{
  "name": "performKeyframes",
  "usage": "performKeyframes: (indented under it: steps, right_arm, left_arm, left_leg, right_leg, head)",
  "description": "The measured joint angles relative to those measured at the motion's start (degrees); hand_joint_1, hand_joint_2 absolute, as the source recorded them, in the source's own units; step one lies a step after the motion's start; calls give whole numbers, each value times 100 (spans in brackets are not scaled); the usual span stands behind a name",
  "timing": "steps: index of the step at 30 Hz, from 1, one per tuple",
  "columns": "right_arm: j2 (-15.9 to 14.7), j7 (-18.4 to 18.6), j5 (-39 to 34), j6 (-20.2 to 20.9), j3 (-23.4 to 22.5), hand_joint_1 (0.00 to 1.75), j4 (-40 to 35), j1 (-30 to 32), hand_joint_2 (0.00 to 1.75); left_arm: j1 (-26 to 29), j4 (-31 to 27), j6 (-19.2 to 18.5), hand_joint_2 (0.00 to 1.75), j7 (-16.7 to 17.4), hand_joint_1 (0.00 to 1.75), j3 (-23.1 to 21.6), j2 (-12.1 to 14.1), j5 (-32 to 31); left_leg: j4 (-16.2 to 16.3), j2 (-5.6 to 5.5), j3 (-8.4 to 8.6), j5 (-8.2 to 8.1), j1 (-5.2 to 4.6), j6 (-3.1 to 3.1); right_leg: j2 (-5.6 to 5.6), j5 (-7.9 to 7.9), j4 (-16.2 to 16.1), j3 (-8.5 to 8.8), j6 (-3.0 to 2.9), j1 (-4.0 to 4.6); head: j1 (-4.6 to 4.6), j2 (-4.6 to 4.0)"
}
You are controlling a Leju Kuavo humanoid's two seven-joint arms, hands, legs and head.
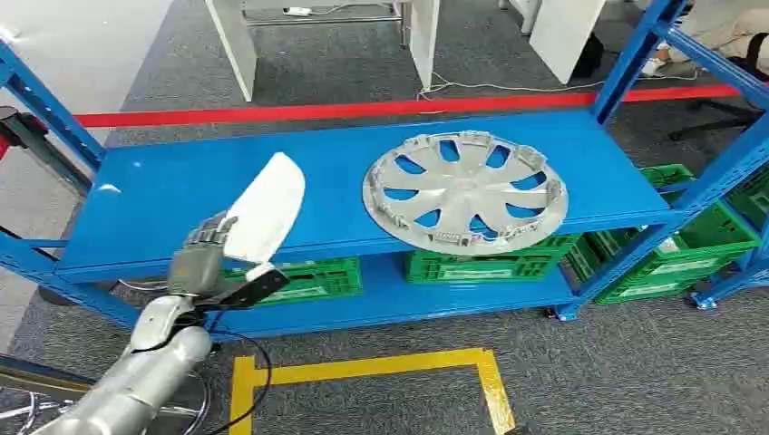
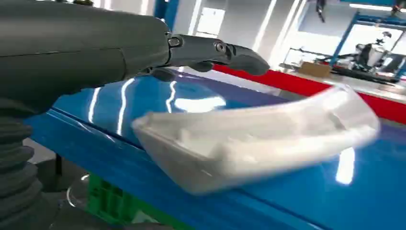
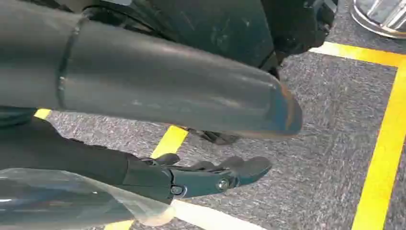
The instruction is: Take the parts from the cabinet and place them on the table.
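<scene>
A white part (image 1: 266,210) is beside the left hand (image 1: 201,254) at lower left of the frame; right hand (image 3: 191,177) fingers are spread, holding nothing. A wheel cover (image 1: 465,190) lies on the shelf (image 1: 163,195).

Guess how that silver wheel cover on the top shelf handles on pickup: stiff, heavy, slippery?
The wheel cover looks like thin moulded plastic with open spokes, so probably light for its size and slightly flexible. Its wide, flat shape would likely tilt if gripped at one rim. The cut-outs should give fingers purchase, so it is probably not very slippery. It overhangs the blue shelf edge.
</scene>
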Motion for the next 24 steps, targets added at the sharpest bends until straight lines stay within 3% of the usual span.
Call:
performKeyframes:
  steps: [8, 9, 24]
  right_arm:
    - [0, 81, 52, -2, 11, 0, -28, 23, 0]
    - [0, 85, 55, -4, 15, 0, -33, 23, 0]
    - [0, 41, 24, -81, 39, 0, -66, 74, 0]
  left_arm:
    - [-175, 378, 39, 175, 48, 0, -245, -188, -89]
    - [-185, 400, 35, 175, 48, 175, -267, -208, -90]
    - [-225, 498, 271, 175, 133, 175, -417, -332, 46]
  left_leg:
    - [1, 0, 0, 0, 0, 0]
    - [0, 0, 0, 0, 0, 0]
    - [0, 0, -2, 0, 0, 0]
  right_leg:
    - [1, 0, 0, -2, 0, -1]
    - [1, 0, 0, -2, 0, -1]
    - [0, 0, 0, -1, 0, -1]
  head:
    - [-2, 0]
    - [-2, 0]
    - [-2, 2]
